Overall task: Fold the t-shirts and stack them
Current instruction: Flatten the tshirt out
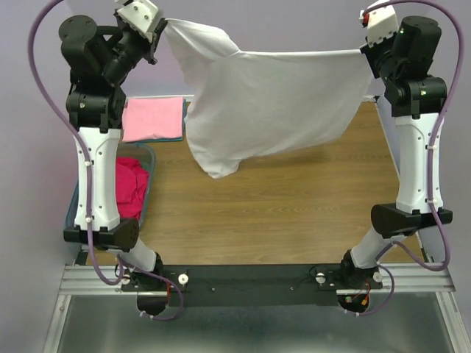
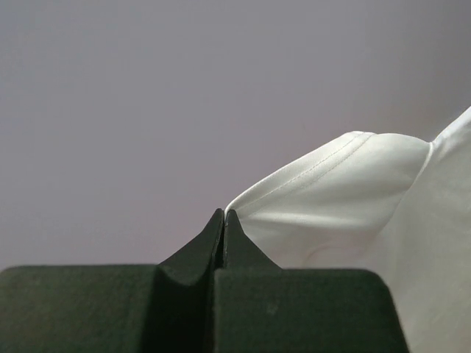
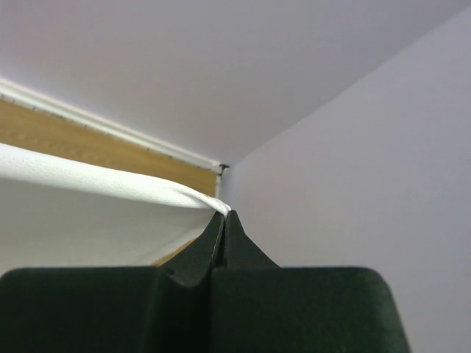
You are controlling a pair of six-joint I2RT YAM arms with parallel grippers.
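Note:
The white t-shirt hangs stretched in the air over the far half of the table, held at both top corners. My left gripper is shut on its left corner, and the cloth runs off to the right of the closed tips. My right gripper is shut on the right corner, where a taut white edge leads into the tips. A folded light pink t-shirt lies flat at the far left. A magenta-red t-shirt sits crumpled in the basket.
The teal plastic basket stands at the table's left edge beside my left arm. The wooden table stretches below the hanging shirt. A lilac wall closes the far side.

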